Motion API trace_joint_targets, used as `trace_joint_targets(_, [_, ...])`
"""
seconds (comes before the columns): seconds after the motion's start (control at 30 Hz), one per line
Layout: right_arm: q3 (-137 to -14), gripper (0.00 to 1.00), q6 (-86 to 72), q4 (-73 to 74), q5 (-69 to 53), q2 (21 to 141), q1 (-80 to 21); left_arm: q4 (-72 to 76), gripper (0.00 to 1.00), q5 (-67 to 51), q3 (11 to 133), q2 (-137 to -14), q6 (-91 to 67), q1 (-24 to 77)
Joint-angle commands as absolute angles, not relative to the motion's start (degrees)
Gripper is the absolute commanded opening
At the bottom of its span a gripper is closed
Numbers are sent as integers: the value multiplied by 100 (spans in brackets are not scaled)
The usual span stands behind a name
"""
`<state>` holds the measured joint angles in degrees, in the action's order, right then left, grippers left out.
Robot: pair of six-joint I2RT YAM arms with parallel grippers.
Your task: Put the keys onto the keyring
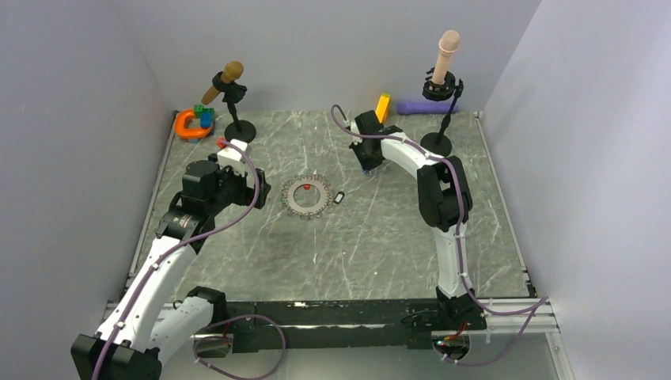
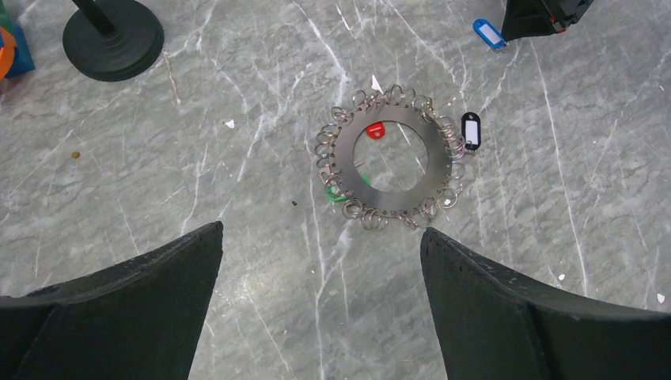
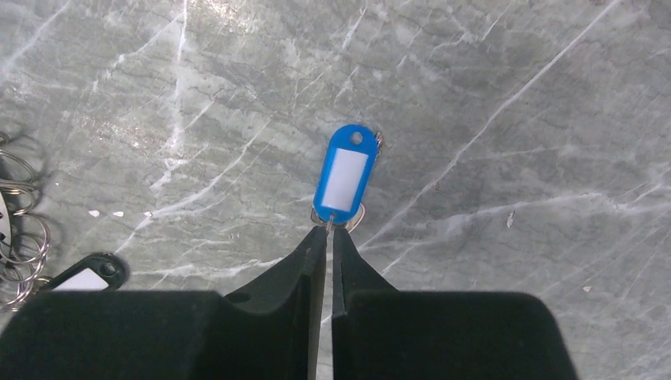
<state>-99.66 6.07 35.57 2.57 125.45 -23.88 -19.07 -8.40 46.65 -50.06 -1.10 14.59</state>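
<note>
The grey keyring point(image 1: 295, 198) lies flat mid-table, its rim fringed with small wire loops point(image 2: 394, 203). A red key point(image 2: 374, 131) lies inside its hole, a green key point(image 2: 336, 192) pokes out under its left edge, and a black key point(image 2: 471, 131) rests against its right side. The blue key point(image 3: 342, 178) lies on the table further back right point(image 2: 488, 33). My right gripper point(image 3: 328, 229) is shut on the small wire loop at the blue key's near end. My left gripper point(image 2: 321, 229) hovers wide open just short of the keyring, holding nothing.
A black stand point(image 1: 240, 131) with a brown-topped rod is at the back left, beside an orange C-shaped toy point(image 1: 188, 125). Another stand point(image 1: 437, 142) is at the back right, near a yellow block point(image 1: 383, 107) and a purple object point(image 1: 423, 107). Grey walls enclose the table.
</note>
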Motion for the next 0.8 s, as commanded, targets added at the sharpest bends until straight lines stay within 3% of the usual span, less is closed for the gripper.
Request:
trace_joint_targets(0.0, [-10017, 14, 630, 3540, 389, 12396, -2397, -1669, 98, -970, 4816, -4930, -114, 1450])
trace_joint_targets(0.13, [-10084, 27, 592, 3568, 360, 12463, -2398, -1670, 98, -951, 4811, -4919, -106, 1456])
trace_joint_targets(0.23, [-10127, 31, 594, 3599, 360, 12505, -2403, -1670, 98, -953, 4814, -4925, -105, 1450])
trace_joint_targets(0.77, [-10164, 21, 588, 3640, 223, 12744, -2377, -1670, 98, -978, 4811, -4948, -104, 1450])
